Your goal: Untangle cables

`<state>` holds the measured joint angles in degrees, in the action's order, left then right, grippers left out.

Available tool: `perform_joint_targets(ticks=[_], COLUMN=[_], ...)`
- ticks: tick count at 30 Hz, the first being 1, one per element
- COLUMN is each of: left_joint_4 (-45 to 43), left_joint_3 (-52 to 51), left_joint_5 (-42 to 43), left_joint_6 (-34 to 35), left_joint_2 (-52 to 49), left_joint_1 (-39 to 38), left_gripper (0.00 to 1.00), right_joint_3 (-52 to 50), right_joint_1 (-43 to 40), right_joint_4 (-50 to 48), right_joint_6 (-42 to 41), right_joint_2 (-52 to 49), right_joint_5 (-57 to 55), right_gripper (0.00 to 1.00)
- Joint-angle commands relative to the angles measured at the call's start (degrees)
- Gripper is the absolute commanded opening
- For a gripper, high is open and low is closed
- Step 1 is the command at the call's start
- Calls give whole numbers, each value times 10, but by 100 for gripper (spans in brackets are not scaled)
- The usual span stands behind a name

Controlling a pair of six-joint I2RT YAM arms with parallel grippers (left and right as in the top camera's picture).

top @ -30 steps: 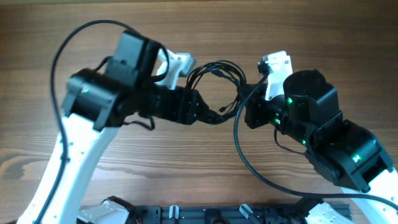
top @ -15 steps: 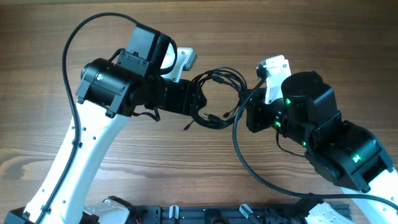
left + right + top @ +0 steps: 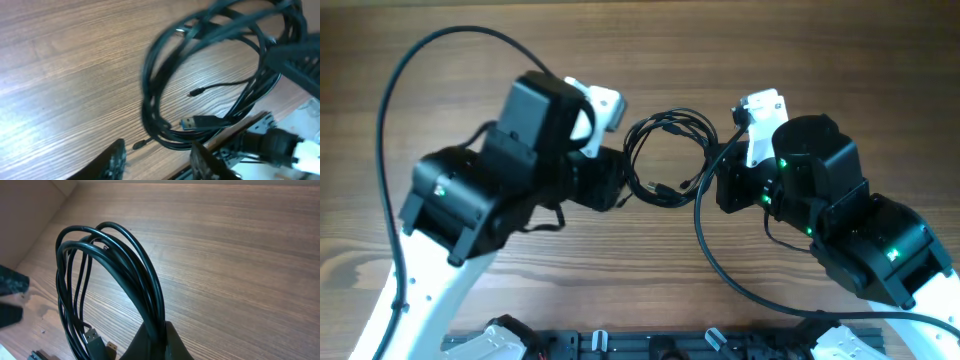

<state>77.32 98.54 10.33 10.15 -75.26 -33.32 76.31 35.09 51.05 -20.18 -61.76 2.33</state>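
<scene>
The cables (image 3: 665, 160) form one bundled black coil held up between the two arms. My right gripper (image 3: 712, 172) is shut on the coil's right side. In the right wrist view the loops (image 3: 107, 275) rise from the pinched fingers (image 3: 172, 340), and a USB plug (image 3: 92, 337) hangs at the lower left. My left gripper (image 3: 623, 187) sits at the coil's left edge. In the left wrist view its jaws (image 3: 157, 145) stand apart with nothing between them. The coil (image 3: 155, 120) hangs just ahead, with a USB plug (image 3: 192, 121) and a small plug end (image 3: 139, 145) near the left fingertip.
Everything sits over a wooden table (image 3: 800, 50). A thick black arm wire (image 3: 720, 270) loops below the right gripper, and another (image 3: 420, 50) arches over the left arm. A black rail (image 3: 660, 345) runs along the front edge.
My left arm has drawn back a little to the left and its jaws have narrowed. The coil and the right gripper have stayed in place.
</scene>
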Motion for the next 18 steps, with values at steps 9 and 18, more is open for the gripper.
perform_joint_targets(ticks=[9, 18], left_joint_4=[-28, -26], left_joint_3=[7, 7], left_joint_5=[-150, -175], left_joint_6=[8, 23], left_joint_2=[-71, -74], left_joint_1=[-108, -108], left_gripper=[43, 41], right_joint_3=[5, 5], right_joint_1=[2, 2], right_joint_4=[20, 23], right_joint_6=[7, 7], right_joint_2=[-2, -2], right_joint_5=[7, 2], right_gripper=[4, 4])
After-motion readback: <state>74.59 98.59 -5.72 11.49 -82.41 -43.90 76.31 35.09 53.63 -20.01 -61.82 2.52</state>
